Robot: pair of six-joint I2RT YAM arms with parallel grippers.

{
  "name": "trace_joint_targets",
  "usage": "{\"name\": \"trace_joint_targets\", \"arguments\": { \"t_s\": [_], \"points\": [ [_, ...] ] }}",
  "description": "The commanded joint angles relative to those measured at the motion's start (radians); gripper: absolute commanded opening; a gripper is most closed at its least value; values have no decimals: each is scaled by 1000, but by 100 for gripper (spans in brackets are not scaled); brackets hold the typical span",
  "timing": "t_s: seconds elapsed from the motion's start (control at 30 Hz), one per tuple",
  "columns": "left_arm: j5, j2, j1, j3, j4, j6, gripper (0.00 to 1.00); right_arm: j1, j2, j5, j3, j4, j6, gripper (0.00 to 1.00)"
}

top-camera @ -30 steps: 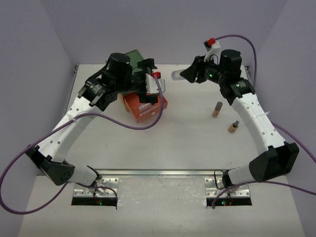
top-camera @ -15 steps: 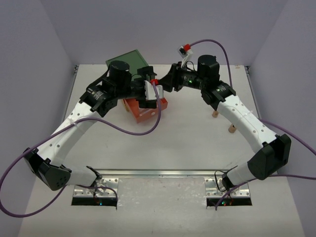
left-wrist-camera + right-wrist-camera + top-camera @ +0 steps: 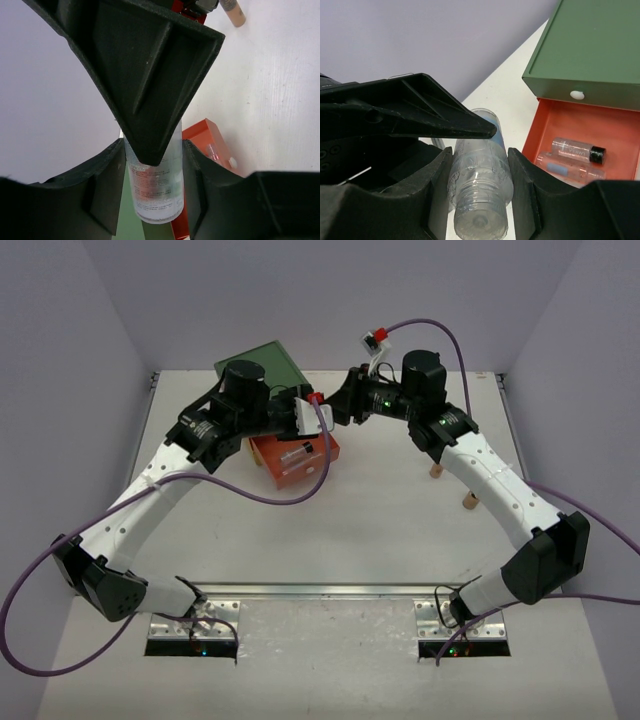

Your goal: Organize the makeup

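Observation:
A clear plastic bottle [image 3: 481,175] hangs in the air between both arms, above the table just behind the orange drawer. My right gripper [image 3: 480,155] is shut on its neck end. My left gripper [image 3: 154,150] is shut on its other end [image 3: 156,192], both pads against its sides. In the top view the two grippers meet nose to nose, left [image 3: 305,420] and right [image 3: 338,408], and the bottle is hidden between them. Two small clear bottles [image 3: 577,149] [image 3: 570,170] lie in the open orange drawer [image 3: 620,125].
The green box [image 3: 265,358] stands at the back left with its orange drawer [image 3: 300,472] pulled out toward the front. Two small amber bottles [image 3: 436,471] [image 3: 468,502] stand at the right, partly behind my right arm. Purple cables loop over both arms.
My right arm swung left, carrying the clear bottle to the left gripper. The left jaws, wide open before, closed onto the bottle's free end.

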Motion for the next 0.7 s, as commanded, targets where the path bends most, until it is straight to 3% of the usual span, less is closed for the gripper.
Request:
{"name": "trace_joint_targets", "arguments": {
  "t_s": [0.0, 0.03, 0.07, 0.1, 0.13, 0.23, 0.3, 0.47, 0.57, 0.67],
  "points": [
    [-11, 5, 3, 37, 18, -20, 8, 5, -29, -34, 21, 93, 15, 0],
    [-15, 6, 3, 37, 17, -28, 3, 5, -27, -30, 20, 92, 15, 1],
    [-36, 11, 3, 39, 16, -40, 0, 5, -27, -23, 20, 84, 9, 10],
    [-57, 16, 3, 40, 12, -47, 0, 2, -26, -18, 24, 75, 5, 37],
    [-74, 22, 3, 42, 0, -53, 0, 4, -26, -6, 27, 48, -15, 55],
    [-154, 56, 12, 62, -31, -107, 0, -5, -32, 112, 43, -63, -68, 94],
    [-176, 86, 42, 76, -61, -145, 0, -43, -49, 219, 33, -115, -70, 99],
    [-209, 141, 120, 41, -78, -200, 0, -192, -149, 451, -67, -220, -13, 99],
    [-259, 167, 120, 3, -61, -194, 0, -210, -199, 591, -127, -231, -66, 99],
    [-344, 215, 120, -46, -1, -185, 0, -211, -221, 629, -162, -253, -96, 99]
  ]
}}
